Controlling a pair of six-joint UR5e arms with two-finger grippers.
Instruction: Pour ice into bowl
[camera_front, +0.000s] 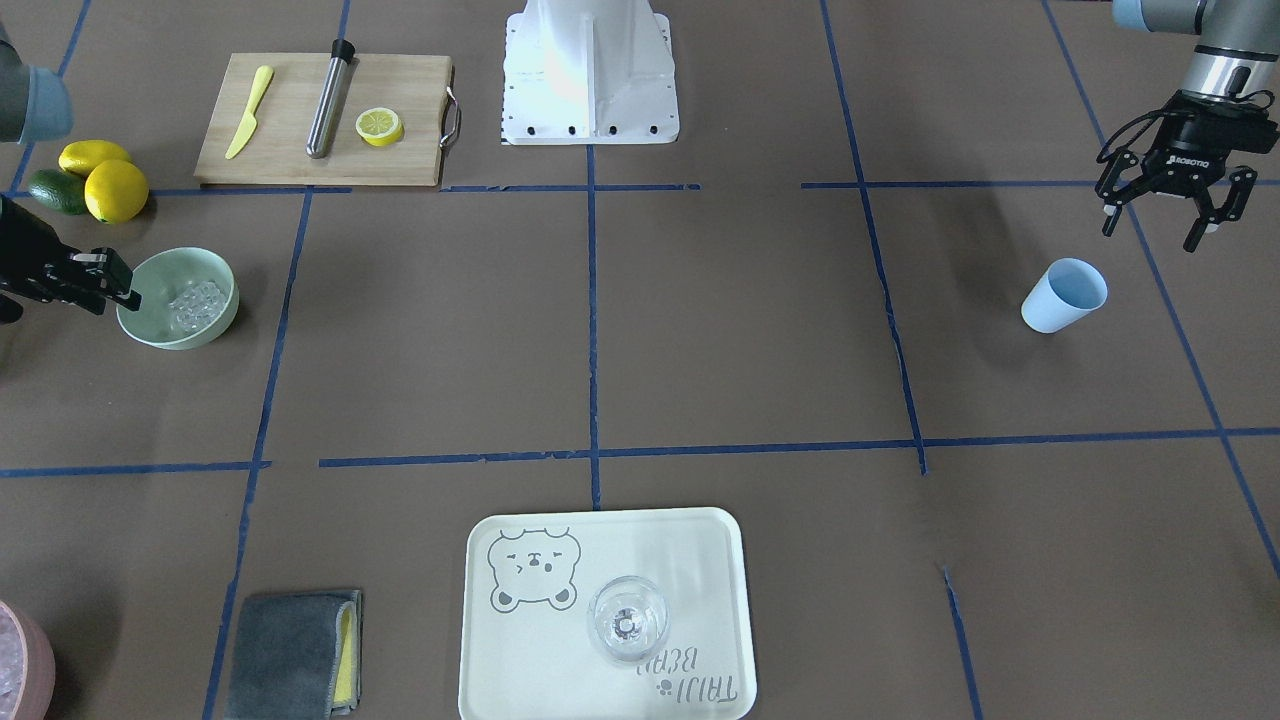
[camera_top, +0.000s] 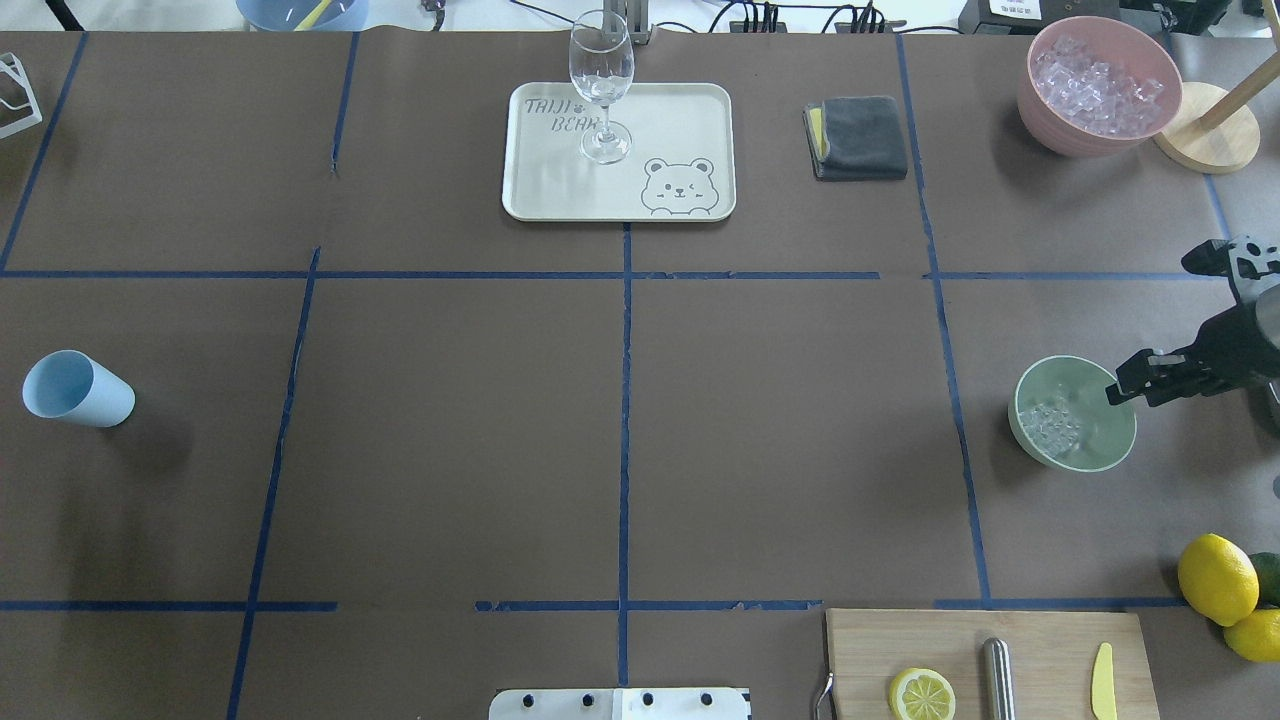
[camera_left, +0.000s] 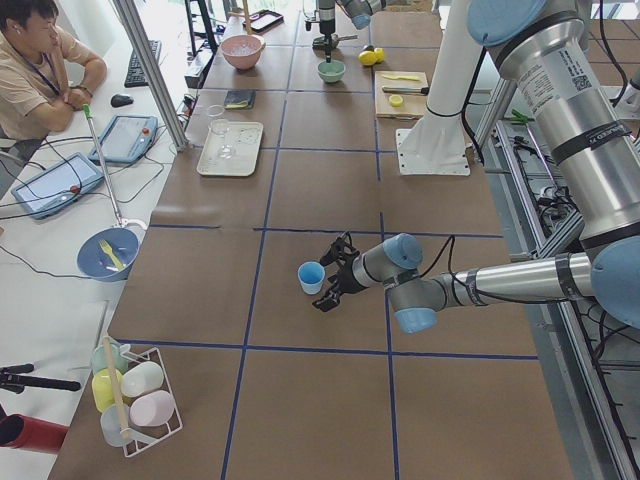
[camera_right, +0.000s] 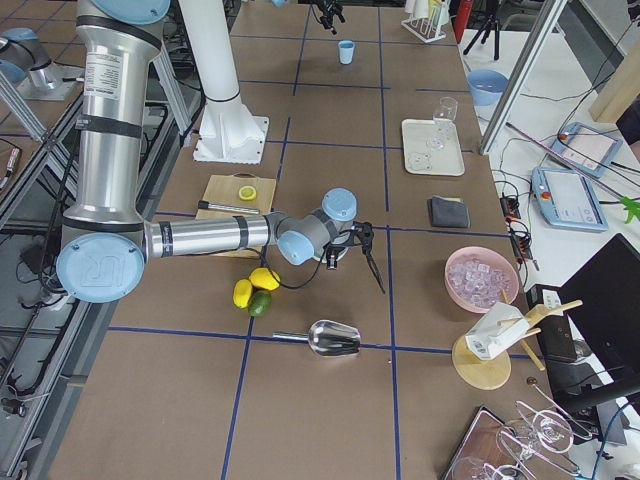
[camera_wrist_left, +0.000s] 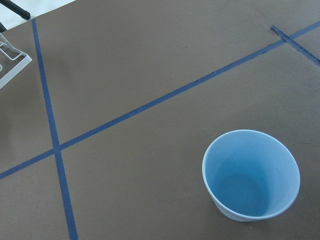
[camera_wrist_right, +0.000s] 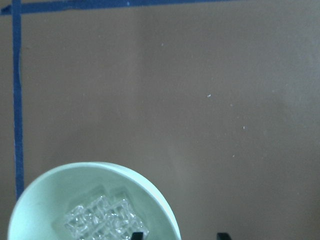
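Brown table (camera_top: 450, 450) carries bowl (camera_top: 1095, 442), cup (camera_top: 80, 390), tray (camera_top: 690, 120), cutting board (camera_top: 1045, 640), cloth (camera_top: 862, 138).

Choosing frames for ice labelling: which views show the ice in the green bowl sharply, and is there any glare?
Right wrist view: ice in the bowl is close but soft, hazy. Overhead view: small yet crisp. Front-facing view: glare blows out the white robot base; ice stays readable.

Mint-green bowl (camera_front: 176, 267), clear glassy ice (camera_front: 192, 305), light blue cup (camera_front: 1062, 295).

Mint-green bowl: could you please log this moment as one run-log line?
ice in mint-green bowl | right gripper open, fingers straddling bowl rim | left gripper open near empty light blue cup
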